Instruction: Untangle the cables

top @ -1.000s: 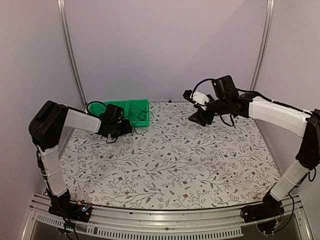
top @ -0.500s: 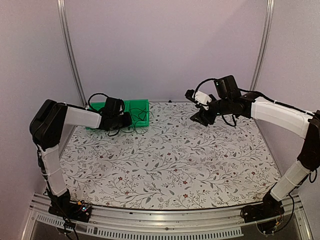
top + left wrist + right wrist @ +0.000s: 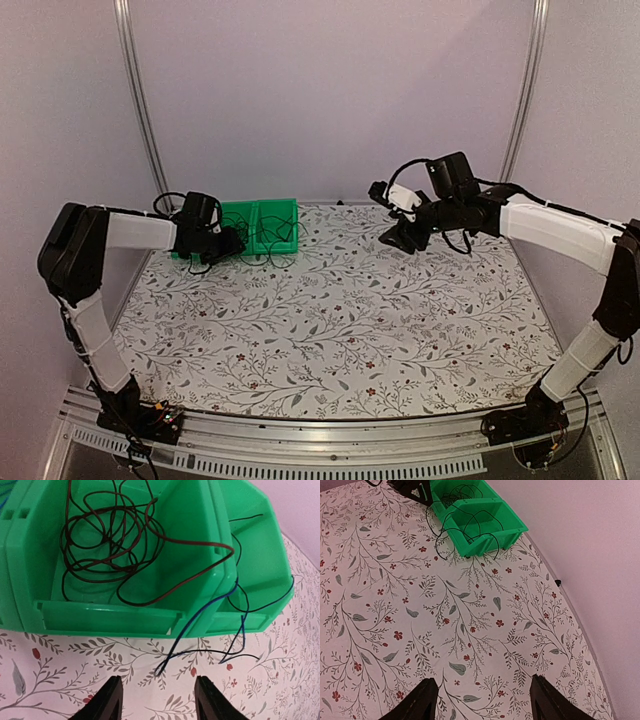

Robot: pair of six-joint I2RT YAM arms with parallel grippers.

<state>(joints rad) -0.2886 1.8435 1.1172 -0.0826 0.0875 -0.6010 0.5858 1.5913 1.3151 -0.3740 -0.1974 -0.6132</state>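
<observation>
1. The left gripper [image 3: 159,702], jaws apart and empty, faces the green plastic three-compartment bin [image 3: 100,617], seemingly poised for a strand.
2. Thin black cables [image 3: 110,535] coil inside it, ends trailing onto the floral tablecloth [image 3: 50,670].
3. The right gripper [image 3: 485,702] hangs wide, empty, well apart, probably waiting.

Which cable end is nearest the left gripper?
The blue cable: its tip lies on the cloth before the left gripper; the brown coil sits in the green bin.
</observation>
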